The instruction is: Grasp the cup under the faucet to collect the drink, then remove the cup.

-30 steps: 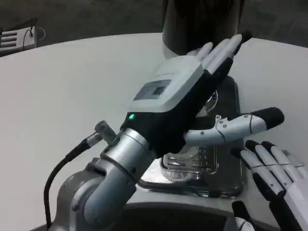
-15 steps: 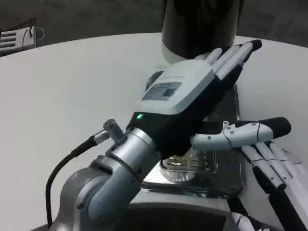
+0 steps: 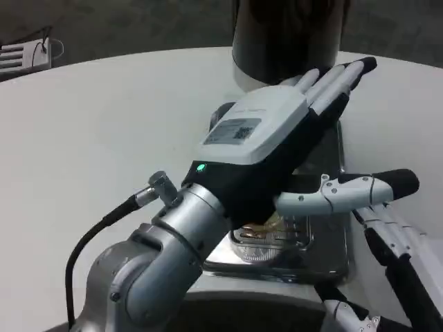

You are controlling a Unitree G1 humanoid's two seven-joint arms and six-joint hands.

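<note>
My left hand (image 3: 266,138) fills the middle of the head view, held flat above the metal drip tray (image 3: 325,252) with its fingers (image 3: 339,76) stretched toward the dark dispenser (image 3: 287,31) and its thumb (image 3: 346,194) out to the right. It holds nothing. The cup is hidden beneath this hand; only a clear, ridged, glinting piece (image 3: 266,232) shows under the palm, and I cannot tell whether it belongs to the cup. My right hand (image 3: 405,259) sits low at the right edge beside the tray, fingers straight and apart, empty.
The dispenser stands at the back of the round white table (image 3: 104,124). A black cable (image 3: 90,238) runs along my left forearm. A white object (image 3: 28,52) lies beyond the table's far left edge.
My left hand has stayed almost where it was. My right hand has shifted slightly, still near the bottom right corner.
</note>
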